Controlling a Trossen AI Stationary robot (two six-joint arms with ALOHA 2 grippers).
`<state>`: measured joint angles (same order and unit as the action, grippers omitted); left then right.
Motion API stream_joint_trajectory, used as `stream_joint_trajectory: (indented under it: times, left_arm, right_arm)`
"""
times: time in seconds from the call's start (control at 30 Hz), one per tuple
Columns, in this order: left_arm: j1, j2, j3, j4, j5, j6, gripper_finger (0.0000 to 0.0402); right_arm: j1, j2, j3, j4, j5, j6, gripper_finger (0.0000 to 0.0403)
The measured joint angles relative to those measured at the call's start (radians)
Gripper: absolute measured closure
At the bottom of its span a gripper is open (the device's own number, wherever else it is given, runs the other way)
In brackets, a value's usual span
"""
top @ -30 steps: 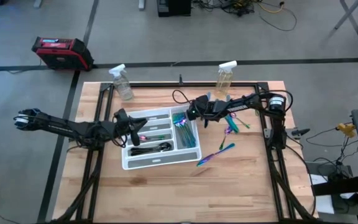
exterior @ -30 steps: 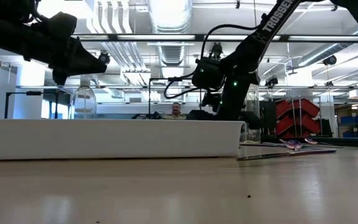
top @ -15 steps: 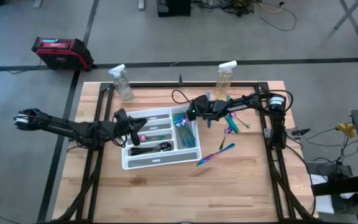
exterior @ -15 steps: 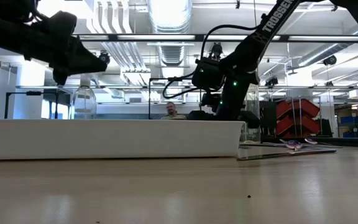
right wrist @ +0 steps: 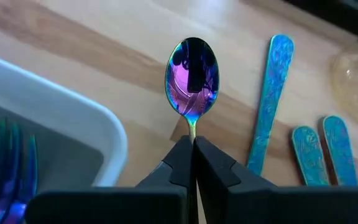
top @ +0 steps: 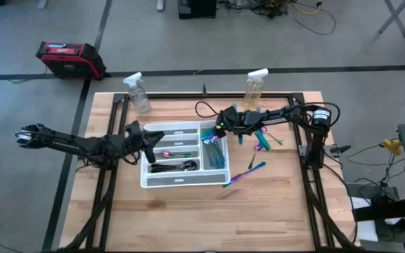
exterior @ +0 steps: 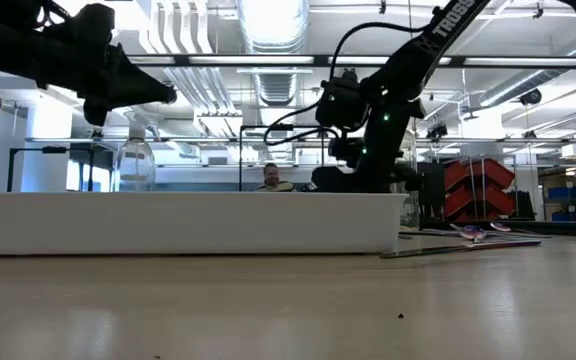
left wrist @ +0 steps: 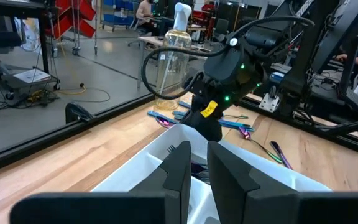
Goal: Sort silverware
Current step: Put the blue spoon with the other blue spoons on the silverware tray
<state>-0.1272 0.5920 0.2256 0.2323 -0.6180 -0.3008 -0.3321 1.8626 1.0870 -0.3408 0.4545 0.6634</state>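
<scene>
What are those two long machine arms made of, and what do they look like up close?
Both arms are slim, black and jointed, with looping black cables. The right arm carries white "TROSSEN" lettering and small green lights near its wrist. The left arm ends in a pale knob at its outer joint. Each has two flat, dark, blocky jaws.

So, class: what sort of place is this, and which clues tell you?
Probably a robotics lab or workshop: exposed ceiling ducts, red parts bins, loose floor cables and a framed wooden table.

Grey concrete floor (top: 188, 42) crossed by dark lines, red toolbox (top: 69, 59) at one side, ceiling ducts (exterior: 268, 40) overhead, possibly red bin shelving (exterior: 478, 190) behind.
</scene>
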Motion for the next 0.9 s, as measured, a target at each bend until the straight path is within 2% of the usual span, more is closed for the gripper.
stream_joint_trajectory:
  times: [0.17, 0.47, 0.6, 0.7, 0.9]
  left_arm:
    - [0.0, 0.001, 0.0, -0.001, 0.0, 0.0, 0.0363]
    - [0.0, -0.004, 0.0, -0.007, -0.001, 0.003, 0.0363]
    - [0.0, -0.011, 0.0, -0.008, -0.002, 0.0, 0.0363]
    - [0.0, -0.032, 0.0, -0.011, -0.001, 0.009, 0.0363]
    - [0.001, -0.102, 0.0, -0.019, 0.06, 0.053, 0.0363]
  right_arm:
    - [0.007, 0.006, 0.0, 0.022, -0.042, -0.002, 0.0402]
    - [0.005, -0.077, 0.061, -0.03, 0.055, -0.086, 0.0403]
    - [0.006, -0.107, 0.121, -0.031, 0.051, -0.177, 0.0403]
    - [0.009, -0.112, 0.171, 0.004, -0.069, -0.264, 0.0403]
    - [0.03, -0.052, 0.252, 0.109, -0.425, -0.428, 0.0403]
